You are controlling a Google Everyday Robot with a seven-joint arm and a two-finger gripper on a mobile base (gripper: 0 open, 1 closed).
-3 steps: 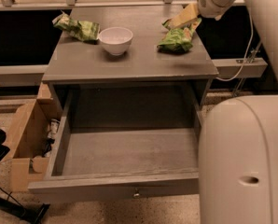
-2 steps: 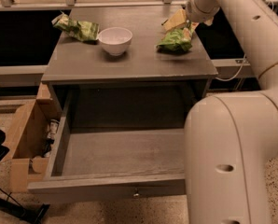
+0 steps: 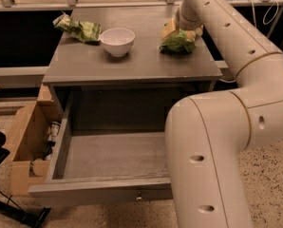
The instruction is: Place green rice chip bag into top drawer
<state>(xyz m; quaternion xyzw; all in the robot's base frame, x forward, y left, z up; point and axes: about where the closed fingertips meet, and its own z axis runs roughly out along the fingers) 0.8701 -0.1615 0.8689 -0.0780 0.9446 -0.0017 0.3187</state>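
Since the earlier frames the gripper (image 3: 174, 28) has come lower and a little leftward, and it now sits right over the back edge of the green rice chip bag (image 3: 178, 42), where before it hung above and behind the bag. More of the arm (image 3: 212, 141) has swung into view, and its thick pale links now fill the right side of the scene and cover the right end of the drawer front. The bag, the bowl and the second bag lie where they did.

The green rice chip bag lies crumpled on the table (image 3: 132, 68) near the right rear corner, close to the right edge. The wrist comes down onto it from behind. The gripper is still mostly open, but whether it is closing on the bag cannot be told.

A white bowl (image 3: 117, 41) stands upright near the middle of the rear half of the table top. A paler yellow-green bag (image 3: 79, 28) lies at the left rear corner, just beside the bowl.

Below the table top the top drawer (image 3: 108, 156) is pulled well out, and its grey floor is bare. A small round knob (image 3: 138, 198) shows on its front panel. A cardboard box (image 3: 23, 137) stands on the floor against the drawer's left side
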